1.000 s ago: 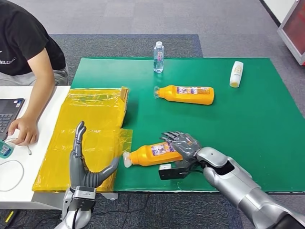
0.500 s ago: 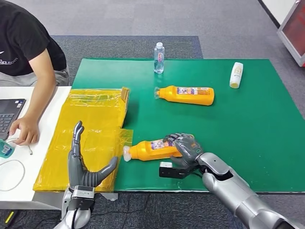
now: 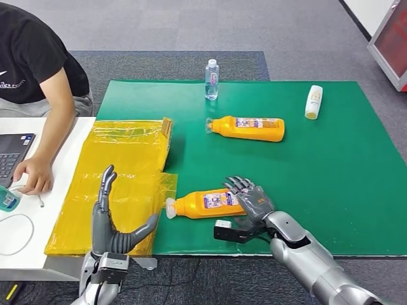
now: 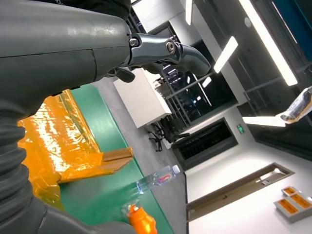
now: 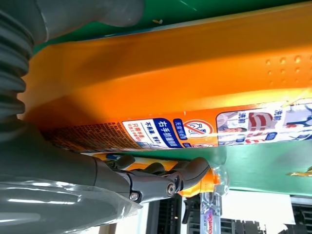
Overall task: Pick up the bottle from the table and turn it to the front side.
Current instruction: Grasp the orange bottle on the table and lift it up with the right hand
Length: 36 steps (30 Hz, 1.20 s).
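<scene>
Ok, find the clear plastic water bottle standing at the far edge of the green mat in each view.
Head view: the clear plastic water bottle stands upright at the green mat's far edge.
Left wrist view: it shows low in the picture, past the orange bottle's cap.
Right wrist view: part of it shows at the bottom edge.
Shared landmark: the farther orange bottle, between it and the hands.
</scene>
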{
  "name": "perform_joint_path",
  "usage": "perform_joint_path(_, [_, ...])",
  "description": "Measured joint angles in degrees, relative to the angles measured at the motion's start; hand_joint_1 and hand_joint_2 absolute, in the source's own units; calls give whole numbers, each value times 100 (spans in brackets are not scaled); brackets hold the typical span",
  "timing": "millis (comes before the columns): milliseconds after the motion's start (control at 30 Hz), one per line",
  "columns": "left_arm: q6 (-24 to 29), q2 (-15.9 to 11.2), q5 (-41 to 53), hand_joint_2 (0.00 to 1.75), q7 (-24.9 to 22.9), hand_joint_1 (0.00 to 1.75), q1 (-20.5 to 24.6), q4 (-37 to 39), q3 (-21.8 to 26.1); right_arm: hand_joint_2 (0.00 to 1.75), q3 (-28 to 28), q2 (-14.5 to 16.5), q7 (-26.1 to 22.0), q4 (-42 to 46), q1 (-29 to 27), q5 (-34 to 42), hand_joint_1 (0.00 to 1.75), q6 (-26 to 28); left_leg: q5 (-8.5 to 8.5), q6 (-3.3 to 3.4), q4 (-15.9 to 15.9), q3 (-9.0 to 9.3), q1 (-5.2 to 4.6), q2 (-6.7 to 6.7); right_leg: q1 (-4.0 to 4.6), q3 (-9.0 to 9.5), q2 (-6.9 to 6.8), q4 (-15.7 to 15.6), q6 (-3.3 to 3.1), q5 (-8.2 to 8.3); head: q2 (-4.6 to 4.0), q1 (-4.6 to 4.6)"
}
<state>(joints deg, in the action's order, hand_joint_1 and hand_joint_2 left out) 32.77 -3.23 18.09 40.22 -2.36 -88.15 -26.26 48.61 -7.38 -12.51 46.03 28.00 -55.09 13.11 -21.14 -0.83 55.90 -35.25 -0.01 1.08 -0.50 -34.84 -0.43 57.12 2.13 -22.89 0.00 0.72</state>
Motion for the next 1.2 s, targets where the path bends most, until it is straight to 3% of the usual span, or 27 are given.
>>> perform_joint_path(133, [-47, 0, 54, 175, 0, 0, 3, 0, 1, 175, -51, 30, -67, -69, 26, -68, 0, -29, -1, -1, 0, 5, 1, 1, 0, 10, 1, 0, -1, 2, 0, 0])
perform_joint_path(267, [-49, 0, 57, 175, 0, 0, 7, 0, 1, 175, -90, 54, -138, -177, 81, -95, 175, -92, -3, -2, 0, 15, 3, 1, 1, 6, 0, 0, -5, -3, 0, 0])
perform_joint_path(1000, [-4, -4, 53, 175, 0, 0, 37, 2, 1, 175, -125, 156, -250, -558, 205, -154, 175, -21, -5, 1, 0, 36, 3, -1, 0, 23, -2, -1, -3, -8, 0, 0])
perform_joint_path(1200, [94, -24, 14, 175, 0, 0, 76, 1, 1, 175, -391, 196, -732, -647, 71, 402, 175, 395, -1, 6, 0, 33, 3, -3, 0, 29, -5, -1, 2, -5, 0, -1])
